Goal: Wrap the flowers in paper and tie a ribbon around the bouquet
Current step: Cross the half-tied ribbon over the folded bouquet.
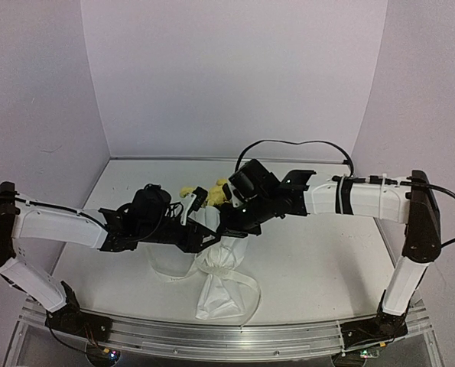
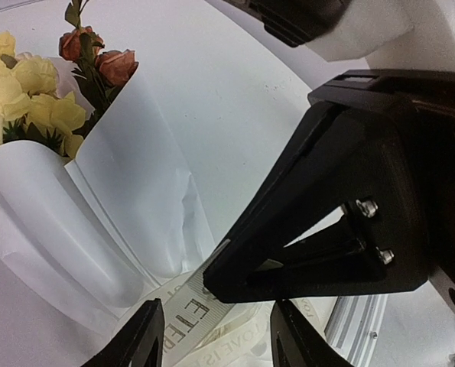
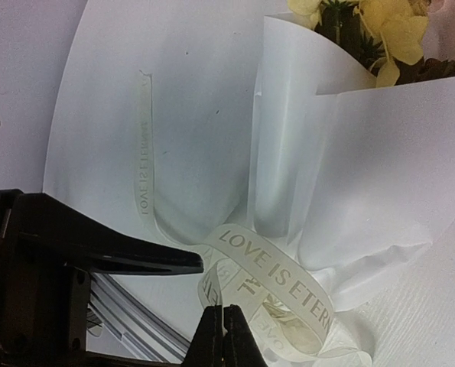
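Pale lilac walls close in a white table, with a metal rail along its near edge; from the left, the left arm reaches in low, and the left gripper sits at the left flank of the bouquet, just below the flowers; in its wrist view the fingers stand apart, open, and the lettered ribbon runs through the gap between them without being pinched; the bouquet lies mid-table, heads toward the back wall and tail toward the rail; its white paper forms a cone, narrow at the waist, with yellow heads and two orange-brown ones poking from the mouth; the cream ribbon coils loosely at that waist, one end trailing flat on the table; just right of the waist the right gripper comes in from the right arm, close against the left one; its fingertips are pressed together, closed, right beside the coil; whether a strand is nipped between them I cannot tell; a black cable arcs above the right arm.
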